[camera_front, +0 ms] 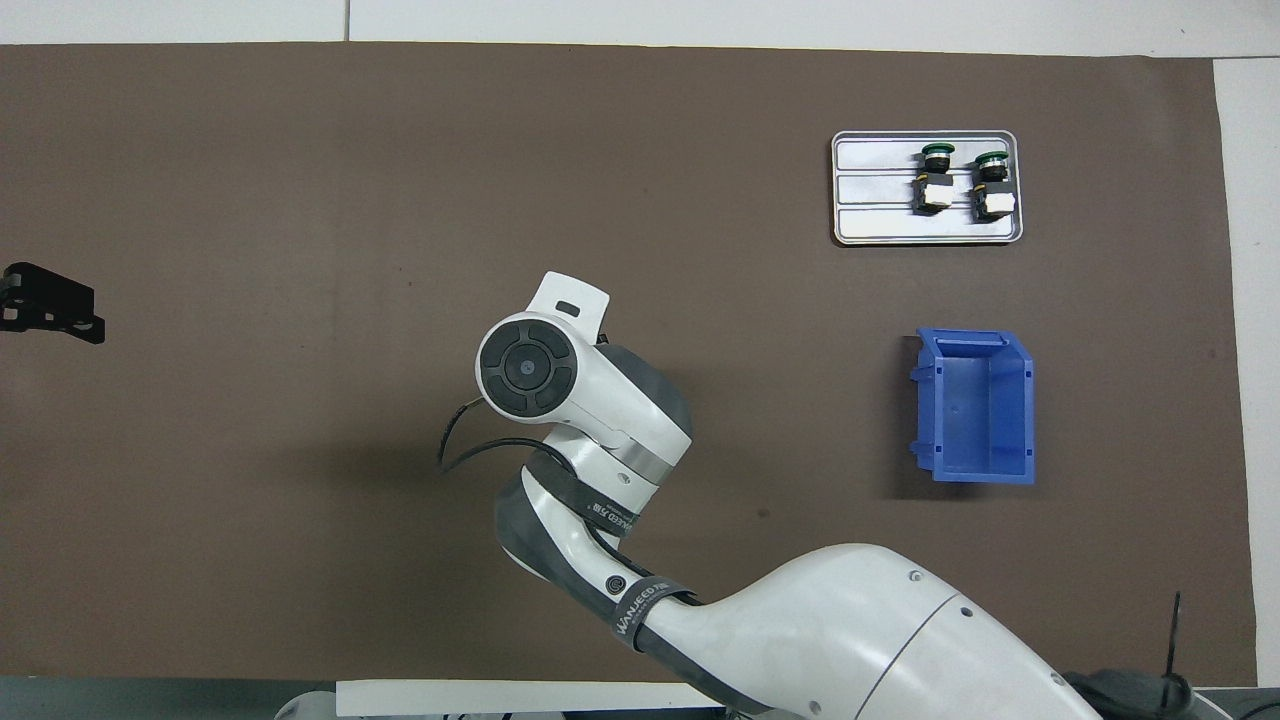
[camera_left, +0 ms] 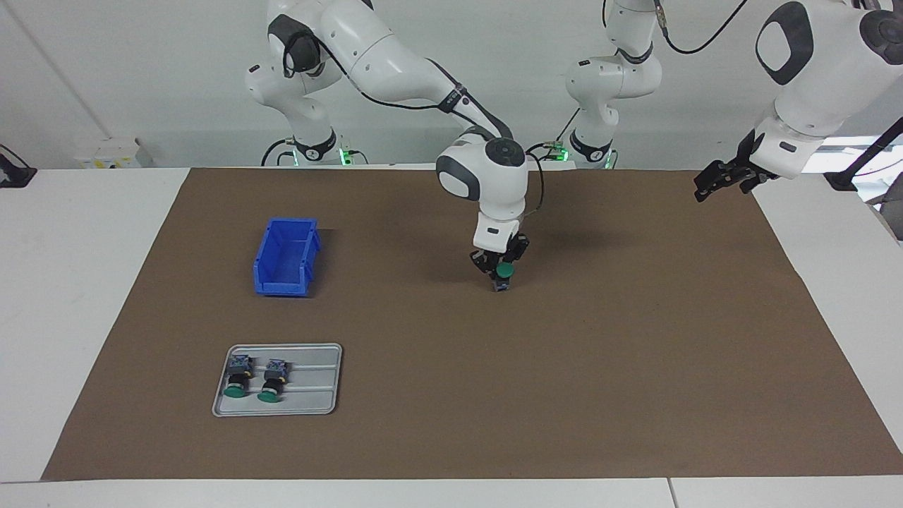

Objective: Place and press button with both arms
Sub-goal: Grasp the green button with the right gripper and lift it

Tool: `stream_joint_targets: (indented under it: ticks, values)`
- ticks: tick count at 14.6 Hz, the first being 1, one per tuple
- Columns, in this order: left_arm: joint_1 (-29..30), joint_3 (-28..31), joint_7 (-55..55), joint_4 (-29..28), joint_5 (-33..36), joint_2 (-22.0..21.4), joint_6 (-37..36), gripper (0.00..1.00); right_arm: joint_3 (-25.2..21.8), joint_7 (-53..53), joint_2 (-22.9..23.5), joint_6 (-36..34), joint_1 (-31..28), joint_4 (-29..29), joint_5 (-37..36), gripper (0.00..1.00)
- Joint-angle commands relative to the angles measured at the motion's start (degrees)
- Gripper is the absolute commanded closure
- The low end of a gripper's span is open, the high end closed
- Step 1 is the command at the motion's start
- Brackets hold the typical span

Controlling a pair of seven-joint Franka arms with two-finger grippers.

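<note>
We see the right end effector (camera_left: pixel 500 271) low over the middle of the brown mat (camera_left: pixel 600 367), its fingers closed on a button (camera_left: pixel 504 274) whose green cap faces outward and whose block body hangs at the fingertips, at or just above the mat; we cannot tell whether it touches. From overhead the right arm's wrist (camera_front: pixel 545 365) covers the button and the fingers completely.

The left end effector (camera_left: pixel 709 185) hangs in the air over the mat's edge at the left arm's end of the bench (camera_left: pixel 85 296), waiting, holding nothing we can see; its fingers are apart, but we cannot tell how far.

Toward the right arm's end sits a blue bin (camera_left: pixel 286 257), open and with nothing in it. Farther from the robots than the bin lies a grey tray (camera_left: pixel 310 384) with two more buttons (camera_left: pixel 238 376) lying side by side on it, caps pointing away from the robots. Bin and tray are well apart from the held button, and the mat around it is bare.
</note>
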Motion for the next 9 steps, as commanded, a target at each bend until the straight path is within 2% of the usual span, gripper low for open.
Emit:
stream_joint_targets:
  ticks: [1, 6, 9]
  values:
    - [0.3, 0.0, 1.2, -0.6, 1.1, -1.6, -0.9, 0.00, 0.7, -1.1, -8.4, -1.9, -8.3, -5.8, -1.1, 1.00]
    - [-0.1, -0.2, 0.4, -0.6, 0.7, -1.6, -0.7, 0.00, 1.0, -6.5, -31.0, -0.3, -20.7, -28.6, -0.2, 1.00]
    - [0.0, -0.2, 0.3, -0.6, 0.1, -1.6, -0.6, 0.00, 0.4, -26.6, -40.1, -0.4, -31.1, -36.1, 10.7, 1.00]
